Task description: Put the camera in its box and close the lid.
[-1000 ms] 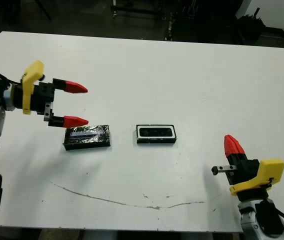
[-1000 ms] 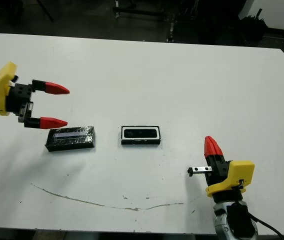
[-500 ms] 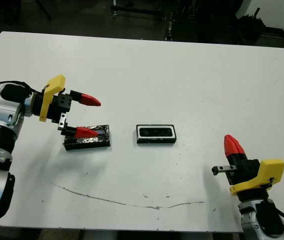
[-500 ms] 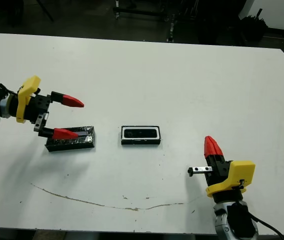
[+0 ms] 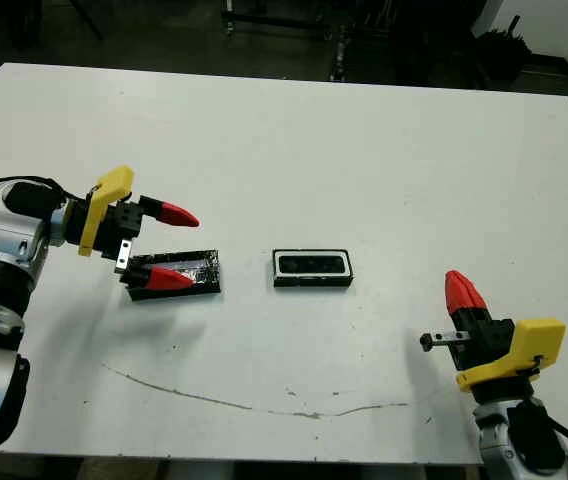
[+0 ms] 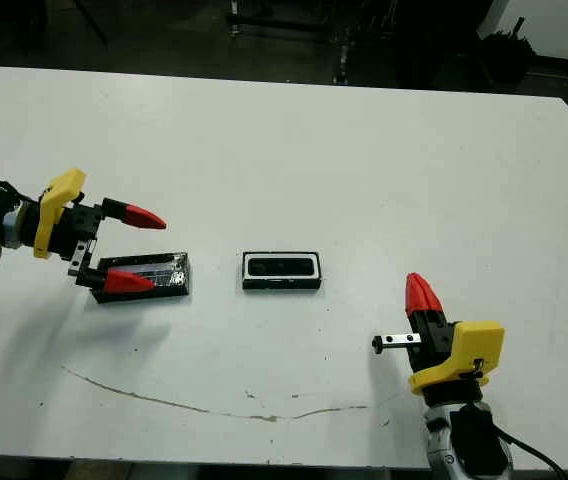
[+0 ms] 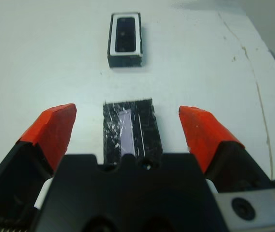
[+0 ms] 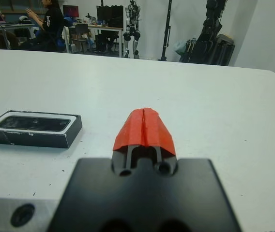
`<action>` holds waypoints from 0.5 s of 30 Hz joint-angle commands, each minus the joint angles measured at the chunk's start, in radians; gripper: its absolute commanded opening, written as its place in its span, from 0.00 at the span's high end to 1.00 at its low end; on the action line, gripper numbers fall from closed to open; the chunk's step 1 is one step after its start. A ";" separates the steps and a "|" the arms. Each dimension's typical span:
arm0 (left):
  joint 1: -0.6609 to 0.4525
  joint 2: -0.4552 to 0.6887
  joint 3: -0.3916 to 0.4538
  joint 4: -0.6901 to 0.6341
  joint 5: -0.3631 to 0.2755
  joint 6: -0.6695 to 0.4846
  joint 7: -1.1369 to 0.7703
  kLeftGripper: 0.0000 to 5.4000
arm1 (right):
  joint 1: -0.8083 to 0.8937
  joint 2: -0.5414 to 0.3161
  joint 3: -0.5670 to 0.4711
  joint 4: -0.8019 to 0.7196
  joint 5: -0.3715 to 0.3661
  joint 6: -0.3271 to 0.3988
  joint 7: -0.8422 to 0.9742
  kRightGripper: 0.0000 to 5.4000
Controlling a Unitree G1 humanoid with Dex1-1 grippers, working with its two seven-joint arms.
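The camera (image 5: 313,264) already sits in the box (image 5: 312,269), centre of the frame, dark body on white lining. The lid (image 5: 196,273) lies flat on the table (image 5: 364,150), left of the box and well apart from it, glossy top up.

The left gripper (image 5: 170,246) is at the lid's left end with fingers spread wide; in the left wrist view the lid lies between the two red tips, lengthwise along the gripper axis. One finger crosses the lid's near edge in the head view; contact unclear. Nothing is gripped.

The right gripper (image 5: 460,291) is low right, tips pressed together, empty, well away from the box.

Step in hand looks like grabbing the lid. To do it well:
- centre the lid between the fingers, equal gaps each side
- go low enough to catch its thin long sides, not skate over the slick top
- clamp across the short width, square to the edges so it doesn't twist
- lift level, carry right, line the long axis up with the box before lowering

Risk: the thin slab slides or tips out when squeezed.
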 commanded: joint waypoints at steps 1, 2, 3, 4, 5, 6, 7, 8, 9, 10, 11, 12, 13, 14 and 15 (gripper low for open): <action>0.004 -0.009 0.012 0.035 0.040 -0.026 0.014 0.00 | 0.007 -0.008 -0.002 0.002 -0.009 0.004 -0.010 1.00; 0.002 -0.010 0.015 0.043 0.046 -0.022 0.016 0.00 | 0.007 -0.008 -0.001 0.000 -0.010 0.008 -0.012 1.00; 0.001 -0.010 0.017 0.051 0.054 -0.020 0.020 0.00 | 0.007 -0.007 0.000 -0.001 -0.010 0.010 -0.013 1.00; 0.000 -0.012 0.020 0.059 0.059 -0.022 0.021 0.00 | 0.006 -0.007 0.001 0.000 -0.008 0.010 -0.012 1.00; -0.002 -0.014 0.024 0.073 0.061 -0.025 0.016 0.00 | 0.006 -0.007 0.002 0.002 -0.004 0.009 -0.009 1.00; -0.003 -0.016 0.028 0.084 0.065 -0.031 0.013 0.00 | 0.006 -0.007 0.002 0.004 0.000 0.007 -0.007 1.00; -0.006 -0.016 0.030 0.093 0.069 -0.026 0.010 0.00 | 0.006 -0.007 0.004 0.004 -0.001 0.005 -0.007 1.00; -0.007 -0.016 0.030 0.099 0.074 -0.029 0.010 0.00 | 0.007 -0.007 0.005 0.003 -0.003 0.005 -0.008 1.00; -0.007 -0.013 0.029 0.100 0.081 -0.031 0.010 0.00 | 0.007 -0.006 0.005 0.003 -0.002 0.004 -0.009 1.00; -0.007 -0.012 0.030 0.100 0.085 -0.036 0.009 0.00 | 0.006 -0.006 0.005 0.004 -0.002 0.002 -0.009 1.00; -0.005 -0.012 0.033 0.098 0.087 -0.051 0.009 0.00 | 0.006 -0.005 0.006 0.004 -0.001 0.001 -0.009 1.00; -0.004 -0.011 0.035 0.098 0.088 -0.059 0.009 0.00 | 0.006 -0.005 0.005 0.005 0.000 0.002 -0.009 1.00; -0.002 -0.010 0.036 0.098 0.091 -0.062 0.010 0.00 | 0.005 -0.006 0.005 0.006 0.001 0.002 -0.008 1.00; -0.001 -0.009 0.035 0.098 0.095 -0.063 0.012 0.00 | 0.005 -0.006 0.004 0.006 0.001 0.002 -0.008 1.00; -0.002 -0.009 0.036 0.104 0.098 -0.065 0.011 0.00 | 0.005 -0.006 0.004 0.007 0.000 0.001 -0.009 1.00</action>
